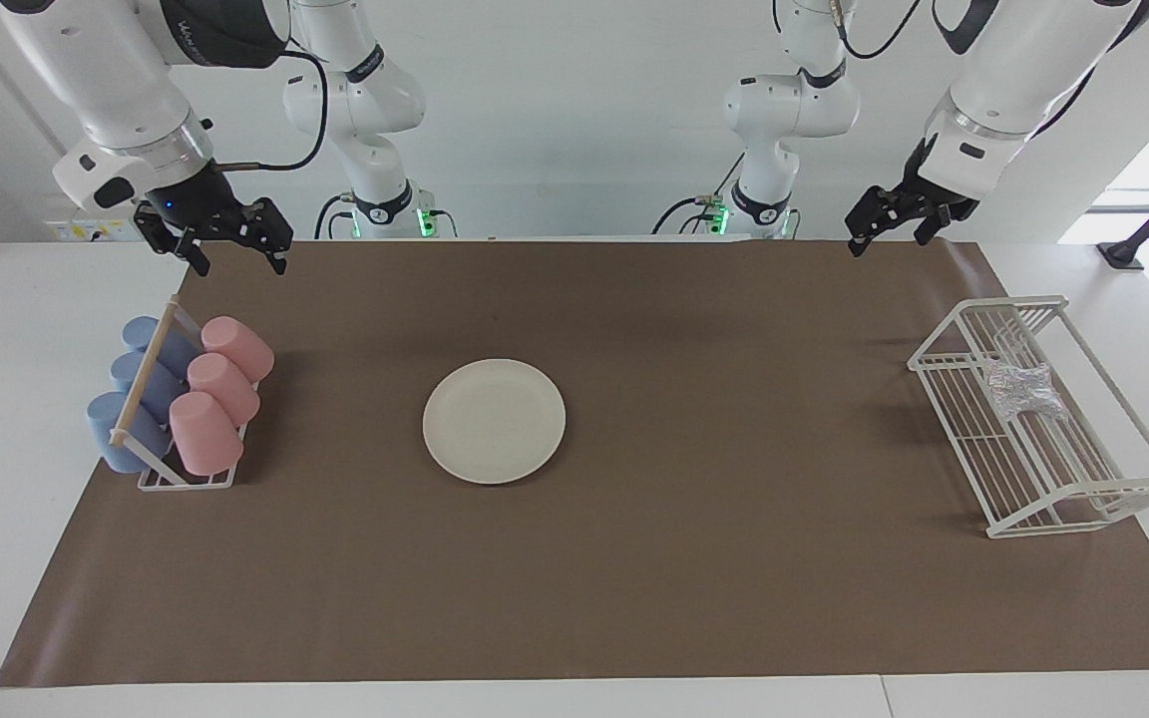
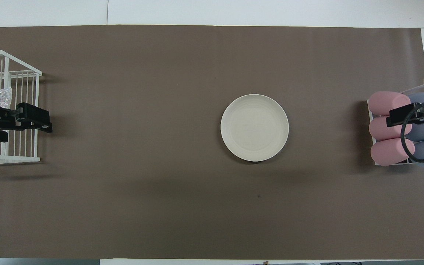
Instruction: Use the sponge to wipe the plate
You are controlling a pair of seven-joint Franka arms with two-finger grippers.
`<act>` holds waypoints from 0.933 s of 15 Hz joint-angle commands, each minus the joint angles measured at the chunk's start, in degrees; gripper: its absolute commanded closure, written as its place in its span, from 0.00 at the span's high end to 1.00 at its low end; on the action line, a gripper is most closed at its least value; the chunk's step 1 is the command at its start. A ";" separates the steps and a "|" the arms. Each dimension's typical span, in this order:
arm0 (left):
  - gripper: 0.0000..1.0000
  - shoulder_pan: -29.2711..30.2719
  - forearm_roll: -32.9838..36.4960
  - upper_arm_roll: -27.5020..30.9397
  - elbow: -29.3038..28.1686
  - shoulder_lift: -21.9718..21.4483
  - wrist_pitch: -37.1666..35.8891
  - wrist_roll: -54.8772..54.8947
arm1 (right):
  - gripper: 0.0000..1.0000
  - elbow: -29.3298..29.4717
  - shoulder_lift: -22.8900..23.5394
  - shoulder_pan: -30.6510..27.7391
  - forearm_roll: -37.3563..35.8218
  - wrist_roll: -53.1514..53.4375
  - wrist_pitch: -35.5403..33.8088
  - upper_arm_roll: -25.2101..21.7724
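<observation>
Both arms hang up over opposite ends of the brown mat (image 1: pixel 634 558). The left gripper (image 1: pixel 886 227) and the right gripper (image 1: pixel 232 249) each have their fingers spread, holding nothing. Between them, the plate (image 1: pixel 494 421), round, flat and cream-white, lies bare mid-mat. Toward the left arm's end from the plate, the sponge (image 1: pixel 1023 390), a crinkled silvery pad with a pinched waist, rests in the white wire rack (image 1: pixel 1038 469). From overhead the left gripper hides most of the sponge; the facing view shows it whole.
</observation>
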 commanded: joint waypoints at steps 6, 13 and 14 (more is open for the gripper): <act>1.00 -0.04 8.02 -0.64 -3.04 -1.07 1.15 0.24 | 1.00 0.33 0.17 -0.12 -0.34 2.98 0.07 0.75; 1.00 -0.92 33.39 -0.73 -10.78 6.02 9.76 0.15 | 1.00 0.33 0.17 0.50 -0.34 5.97 -0.20 0.66; 1.00 -0.92 37.87 -0.73 -10.26 9.18 10.38 0.15 | 1.00 0.33 0.17 0.50 -0.34 6.06 -0.20 0.66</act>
